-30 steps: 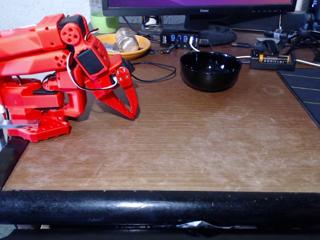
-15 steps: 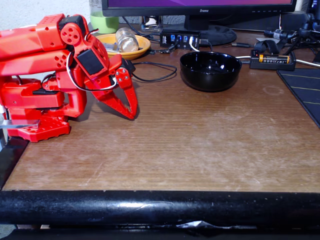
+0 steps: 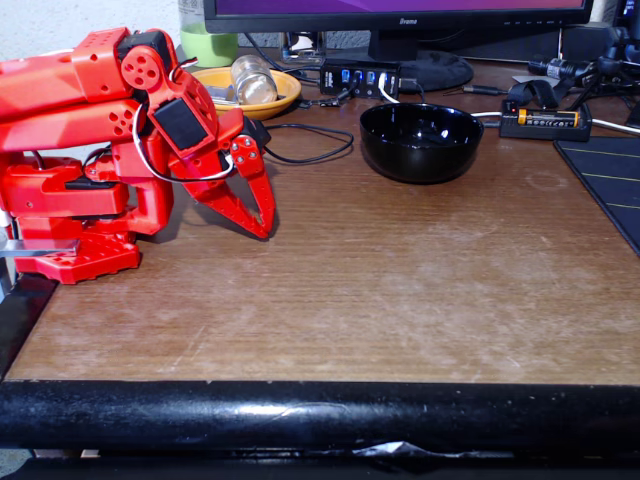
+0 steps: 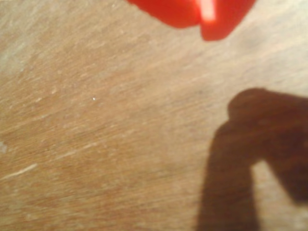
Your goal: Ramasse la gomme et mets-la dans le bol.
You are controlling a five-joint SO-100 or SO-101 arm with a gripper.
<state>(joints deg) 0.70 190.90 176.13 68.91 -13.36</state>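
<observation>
Right, nothing has moved on my feed over the last second: arm, bowl and clutter sit exactly where they were.

Nearest me is the black padded edge [image 3: 320, 415], then bare, scuffed worktop [image 3: 400, 290]. In the wrist view it's just wood grain and the arm's shadow under the pincer [image 4: 201, 21].

At left in the fixed view the arm is folded back on its base. The pincer [image 3: 266, 228] points down with its tips at or just above the wood. The tips look pressed together with nothing between them (the wrist view shows only a hairline of light between the two red tips). I read it as closed and empty.

Further back, right of centre, the bowl [image 3: 420, 160] stands upright, well apart from the pincer. I can't place the eraser. The bowl's near wall hides its floor from this camera, and the pale flecks inside look like glare to me.

Behind are the yellow dish [image 3: 285, 100], the battery holder [image 3: 545, 120] and the monitor [image 3: 400, 10].

My read: a parked, empty arm that isn't moving suggests the drop is already done and the eraser is in the bowl. It could equally mean nothing has started. I'd want a higher camera angle before calling it.
</observation>
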